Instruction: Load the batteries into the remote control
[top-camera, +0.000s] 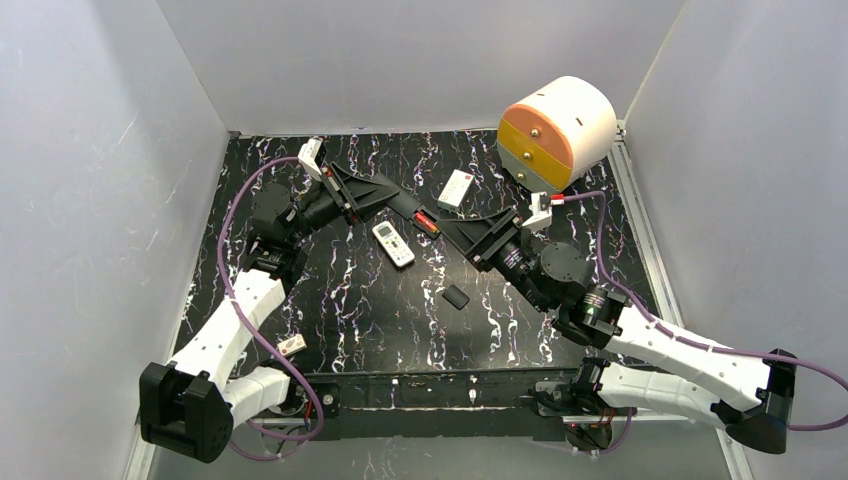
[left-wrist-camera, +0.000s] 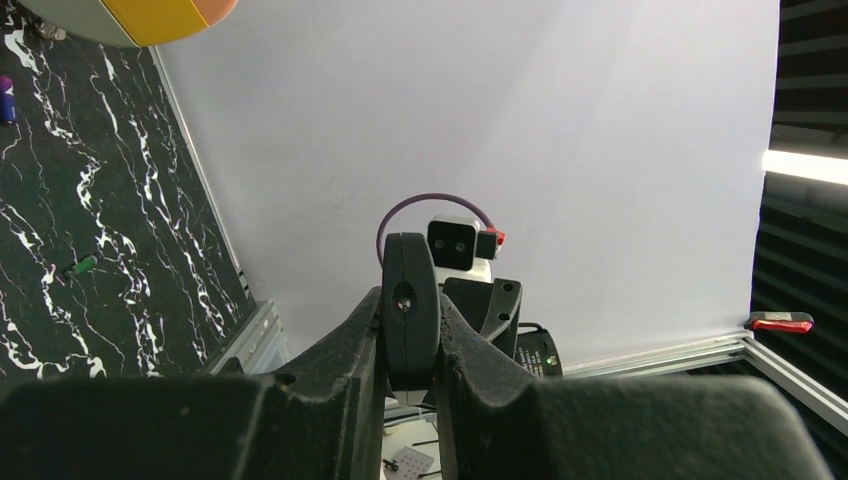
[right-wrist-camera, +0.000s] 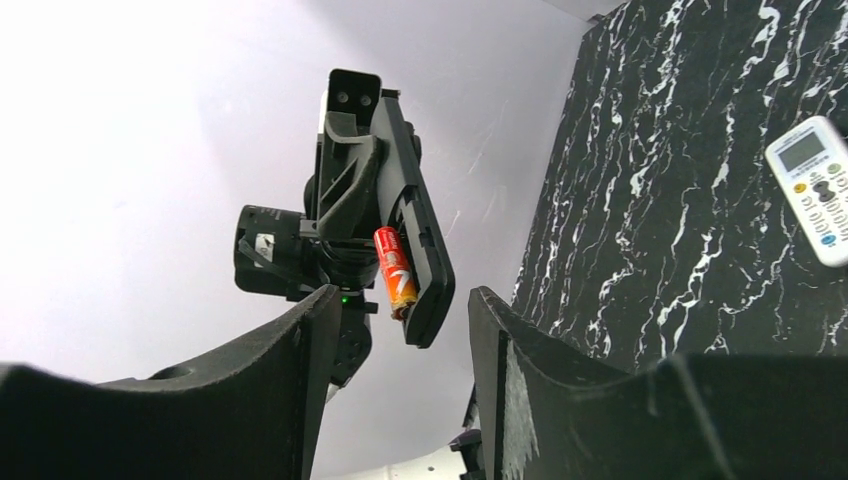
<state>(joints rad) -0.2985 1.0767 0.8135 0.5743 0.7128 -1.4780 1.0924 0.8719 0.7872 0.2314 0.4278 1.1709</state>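
- The step in hand looks like fitting a battery into a black remote held in mid-air. The two arms meet tip to tip above the middle of the tabletop (top-camera: 380, 330).
- The left tool (top-camera: 393, 192) holds the black remote, with the red battery (right-wrist-camera: 396, 272) in its open bay. In the right wrist view the battery lies in that bay, clear of the surface. The left wrist view hides the battery.
- The right tool (top-camera: 443, 229) stands with its jaws spread and nothing between its pads. It sits right at the left tool's tip.
- A white remote control (top-camera: 393, 244) lies on the tabletop just below the meeting tools, with its screen and buttons up. Its battery bay therefore faces down, out of sight.
- A green battery (left-wrist-camera: 82, 266) lies loose on the tabletop, well apart from the remote control.
- A small dark flat piece (top-camera: 455, 297) lies near the remote control. It may be the bay cover, but I cannot tell.
- Next, the right tool needs to press the red battery home in the bay while the left keeps hold of the black remote.
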